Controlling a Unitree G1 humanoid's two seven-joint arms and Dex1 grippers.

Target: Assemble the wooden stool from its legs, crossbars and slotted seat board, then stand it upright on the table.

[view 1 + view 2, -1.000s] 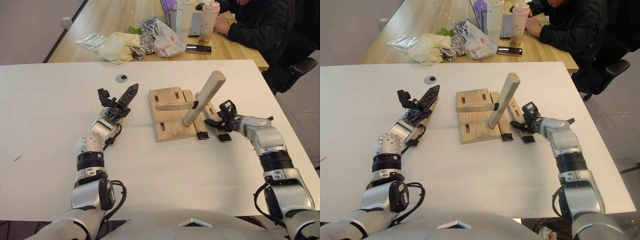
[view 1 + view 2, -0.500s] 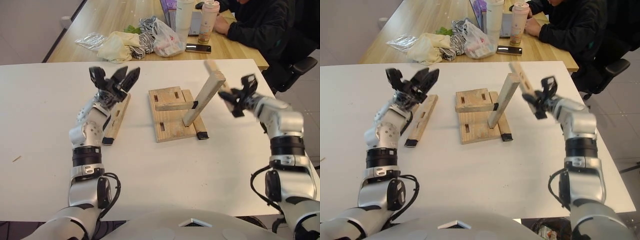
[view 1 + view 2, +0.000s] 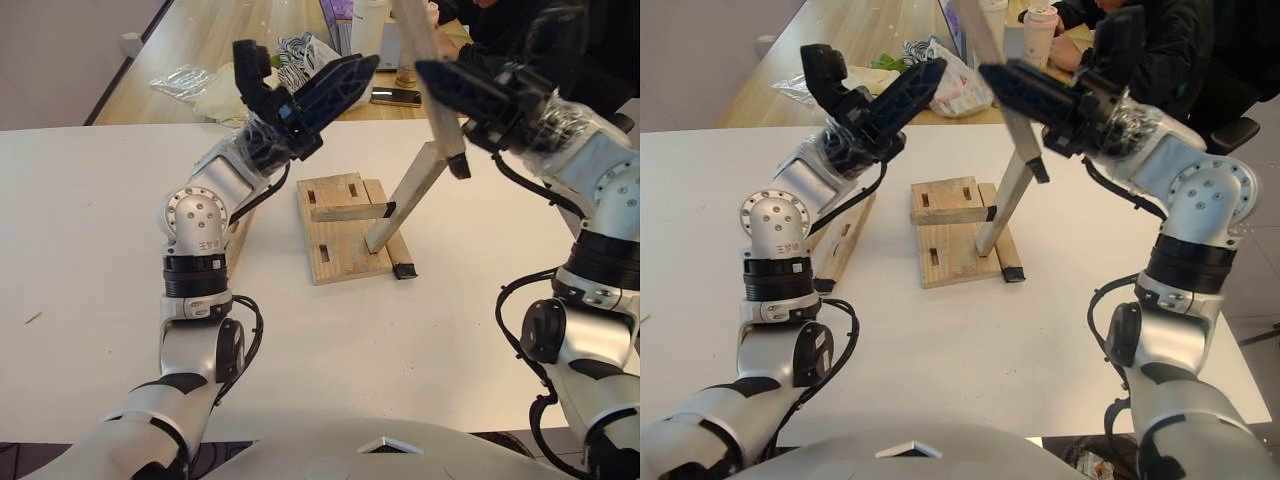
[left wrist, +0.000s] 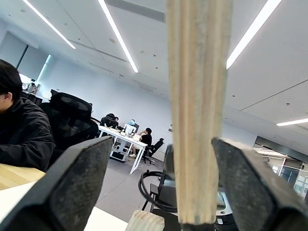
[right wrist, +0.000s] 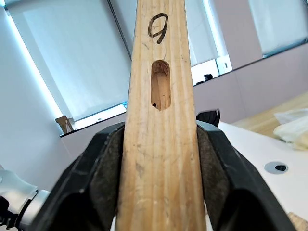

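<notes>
Gripping a stool leg (image 5: 159, 57) on both sides, the R gripper (image 3: 445, 110) was raised high over the far half of the white table (image 3: 90, 230), fingers clamped tight on the wood. That leg had an oval slot in the face turned to the R wrist cam. It slanted up and left. Its lower end sat near the top of a 2nd leg (image 3: 410, 200); couldn't tell if the two touched.

L gripper (image 3: 305, 60) was also raised, just left of the held leg, fingers spread wide and holding nothing. From the L wrist cam the held leg stood btwn the two pads (image 4: 72, 192), w/ a gap on the left side only.

Seat board (image 3: 335, 245) lay flat at mid-table, slots facing up. The 2nd leg stood in it near the right edge, tilted right. A crossbar (image 3: 345, 212) ran left from that leg, level above the board.

A 3rd leg (image 3: 404, 262) lay flat against the board's right edge, black-capped end toward the near side. A 4th leg (image 3: 843, 243) lay flat on the table left of the board, under the L arm.

Phone (image 3: 397, 97) lay on the wood-top table beyond.
</notes>
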